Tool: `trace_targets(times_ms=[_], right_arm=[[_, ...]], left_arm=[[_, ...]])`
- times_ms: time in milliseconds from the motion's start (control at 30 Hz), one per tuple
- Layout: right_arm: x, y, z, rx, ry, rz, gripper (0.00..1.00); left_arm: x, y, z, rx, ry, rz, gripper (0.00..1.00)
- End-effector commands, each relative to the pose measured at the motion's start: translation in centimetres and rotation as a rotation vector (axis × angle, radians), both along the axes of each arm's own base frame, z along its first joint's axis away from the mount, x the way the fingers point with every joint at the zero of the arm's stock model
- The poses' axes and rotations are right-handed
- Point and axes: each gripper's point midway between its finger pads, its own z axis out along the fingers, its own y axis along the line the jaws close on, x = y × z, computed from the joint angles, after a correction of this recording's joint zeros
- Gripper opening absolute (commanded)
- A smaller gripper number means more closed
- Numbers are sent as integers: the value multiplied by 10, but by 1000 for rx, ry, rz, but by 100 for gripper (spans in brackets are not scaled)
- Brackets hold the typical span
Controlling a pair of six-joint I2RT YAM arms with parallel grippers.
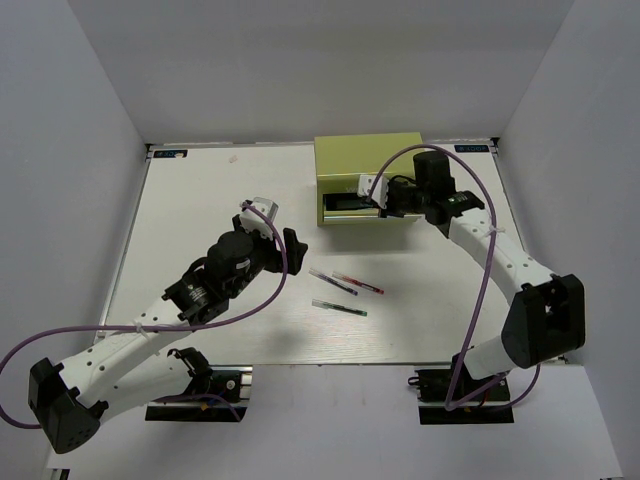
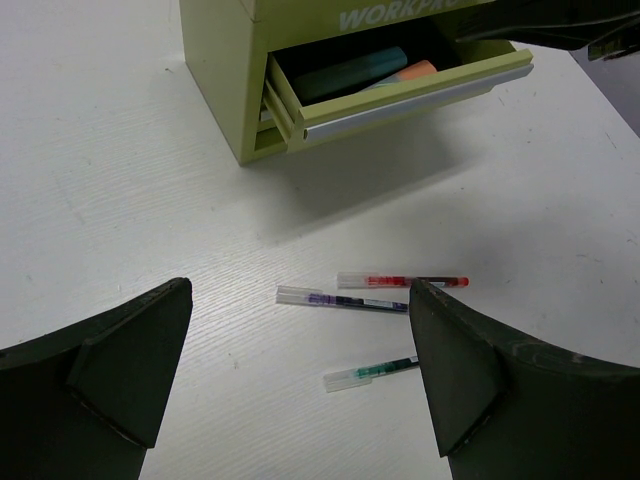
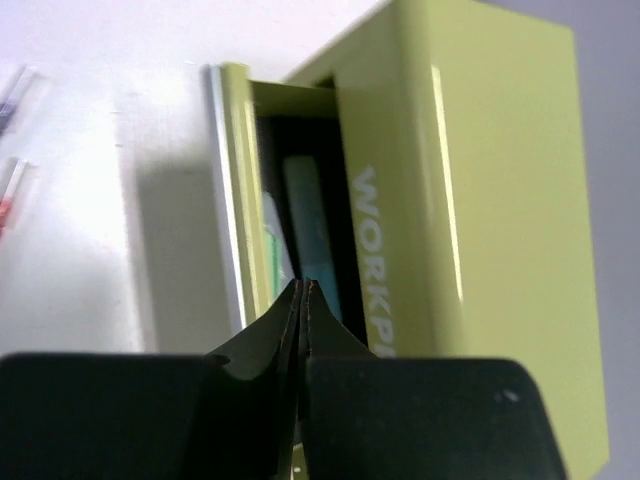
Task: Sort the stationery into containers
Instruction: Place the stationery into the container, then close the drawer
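**While Three Pens Lie on the Table, Chunky Markers Sit in the Open Drawer**

Where the two arms are bolted at the near edge, purple cables (image 1: 480, 290) loop along their white and black links. Nearest of the two, the left gripper (image 1: 280, 228) hovers over the table (image 1: 200, 250), its dark, wedge-shaped fingers (image 2: 130, 370) spread wide with nothing between them. The tabletop is white with a fine wood grain.

Just beyond those fingers lie three thin pens with clear caps. The green pen (image 2: 372, 372) is nearest, the dark pen (image 2: 345, 300) comes next, and the red pen (image 2: 400, 282) lies just beside it. None of them touches another.

Farther back stands the yellow-green tool chest (image 1: 365, 155), boxy and smooth, of painted sheet metal. One front drawer (image 2: 410, 95) is pulled out, with a bright metal strip along its lip. Inside it lie a teal marker (image 2: 350, 75) and another with an orange cap (image 2: 415, 72). White lettering on the chest's front reads "WORKPR" before the frame cuts it off.

The right gripper (image 3: 303, 295) hangs at the open drawer, its black fingers pressed together on nothing. Plain white walls (image 1: 330, 60) enclose the table on three sides.
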Motion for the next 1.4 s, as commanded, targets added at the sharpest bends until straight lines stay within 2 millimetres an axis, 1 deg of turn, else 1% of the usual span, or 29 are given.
trace_targets(times_ms=[0,100,133,200,267,300,367,400,467,500,533,600,633,700,733,767,800,833,867,1067,1200,1233,1300,1367], right_arm=[[-32,11,-11,-40,107,175,0],[-36,11,-26,-78,162,202,0],[-36,11,-27,-86,159,206,0],[-35,9,-36,-106,187,200,0],[-33,10,-39,-116,189,192,0],[-29,10,-45,-128,206,179,0],[-25,8,-49,-145,210,161,0],[-24,8,-55,-150,229,154,0],[-17,8,-59,-149,230,129,0],[-12,4,-65,-168,233,99,0],[-1,9,-62,-156,189,80,0],[9,4,-65,-161,180,3,0],[21,6,-61,-150,124,-25,0],[28,5,-62,-137,110,-70,0],[34,1,-60,-143,93,-110,0],[41,3,-56,-132,66,-125,0],[46,-1,-56,-134,51,-163,0],[49,-1,-55,-131,39,-173,0],[54,0,-49,-114,11,-183,0],[67,0,-43,-98,-34,-248,0],[73,5,-39,-85,-65,-265,0],[75,2,-39,-87,-73,-279,0],[72,4,-45,-101,-61,-273,0],[71,3,-46,-104,-63,-276,0]], left_arm=[[0,3,5,-13,-22,5,99],[0,3,5,-13,-22,5,99],[0,3,5,-13,-22,5,99],[0,3,5,-13,-22,5,99],[0,3,5,-13,-22,5,99],[0,4,5,-6,-27,3,99],[0,4,5,-6,-27,3,99],[0,4,5,-6,-27,3,99],[0,4,5,-6,-27,3,99],[0,4,5,-6,-27,3,99],[0,4,5,-6,-27,3,99],[0,4,5,-6,-27,3,99],[0,4,5,-6,-27,3,99],[0,4,5,-6,-27,3,99],[0,4,5,-6,-27,3,99],[0,4,5,-6,-27,3,99],[0,4,5,-6,-27,3,99],[0,4,5,-6,-27,3,99],[0,4,5,-6,-27,3,99],[1,5,5,-4,-28,12,99],[1,5,5,-4,-28,12,99],[1,5,5,-4,-28,12,99],[1,5,5,-4,-28,12,99],[1,5,5,-4,-28,12,99]])
